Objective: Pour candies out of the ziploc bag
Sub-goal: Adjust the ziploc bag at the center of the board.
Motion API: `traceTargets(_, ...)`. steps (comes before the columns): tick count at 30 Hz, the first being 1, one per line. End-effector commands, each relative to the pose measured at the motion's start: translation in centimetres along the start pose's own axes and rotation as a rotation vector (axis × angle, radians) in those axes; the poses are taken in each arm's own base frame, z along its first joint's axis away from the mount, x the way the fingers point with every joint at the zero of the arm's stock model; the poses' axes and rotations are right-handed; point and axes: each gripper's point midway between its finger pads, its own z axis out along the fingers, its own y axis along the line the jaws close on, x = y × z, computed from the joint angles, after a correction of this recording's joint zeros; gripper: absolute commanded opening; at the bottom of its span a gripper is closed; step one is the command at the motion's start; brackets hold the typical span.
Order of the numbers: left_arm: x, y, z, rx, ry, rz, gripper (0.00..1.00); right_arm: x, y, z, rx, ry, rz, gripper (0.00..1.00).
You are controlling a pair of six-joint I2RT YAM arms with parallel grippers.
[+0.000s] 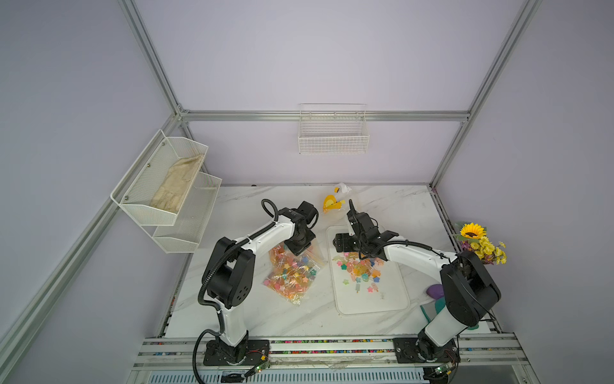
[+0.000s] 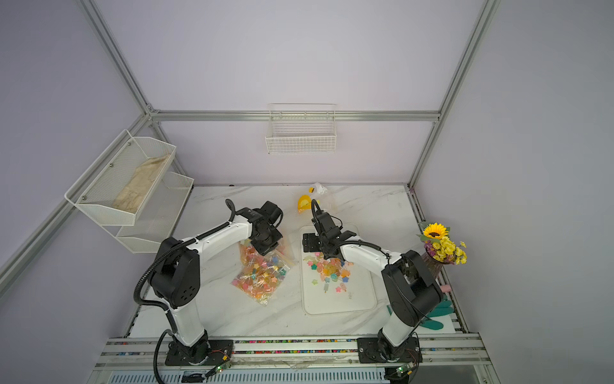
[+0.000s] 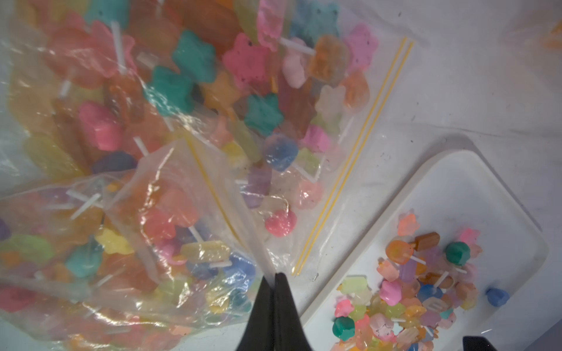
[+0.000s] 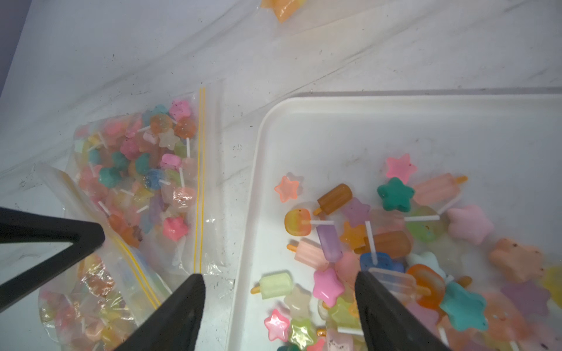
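Observation:
The clear ziploc bag (image 1: 292, 276) lies on the marble table left of the white tray (image 1: 382, 299), still stuffed with candies (image 3: 194, 91) on pale sticks. Its yellow zip strip (image 3: 349, 158) faces the tray. My left gripper (image 3: 273, 276) is shut on a raised fold of the bag's film near the zip, and its tip also shows in the right wrist view (image 4: 97, 238). More candies (image 1: 360, 271) lie heaped on the tray's far half. My right gripper (image 4: 279, 275) is open and empty, straddling the tray's left rim (image 4: 252, 212), one finger over the table and one over the pile.
A yellow toy and a white wrapper (image 1: 334, 201) lie at the back of the table. A flower bouquet (image 1: 481, 244) stands at the right edge, with purple and teal items (image 1: 435, 294) in front of it. White wire baskets (image 1: 333, 133) hang on the walls.

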Motion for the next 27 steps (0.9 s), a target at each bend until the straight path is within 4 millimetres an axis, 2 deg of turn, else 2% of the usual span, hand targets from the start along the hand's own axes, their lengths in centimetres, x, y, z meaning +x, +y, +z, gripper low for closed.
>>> traceTargets(1,2.0,-0.5,-0.8,0.046,-0.001,0.129,0.00,-1.0,0.1,-1.1,0.018,-0.031,0.022,0.81)
traceTargets(10,7.6,0.6,0.6,0.141,0.094,0.333,0.00,-1.2,-0.7,-2.2,0.054,-0.055,0.049,0.82)
traceTargets(16,10.7,0.5,-0.3,0.234,0.173,0.515,0.00,-0.7,-0.6,-2.3,0.046,-0.039,0.058,0.83)
traceTargets(23,12.1,2.0,-1.5,0.268,0.192,0.611,0.00,-0.6,-0.7,-2.1,0.050,-0.032,0.064,0.83)
traceTargets(26,11.8,2.2,-1.8,0.271,0.168,0.631,0.00,-0.6,-0.8,-1.9,0.054,-0.029,0.065,0.83)
traceTargets(27,11.6,2.2,-1.9,0.269,0.157,0.635,0.04,-0.5,-0.8,-1.7,0.057,-0.026,0.065,0.84)
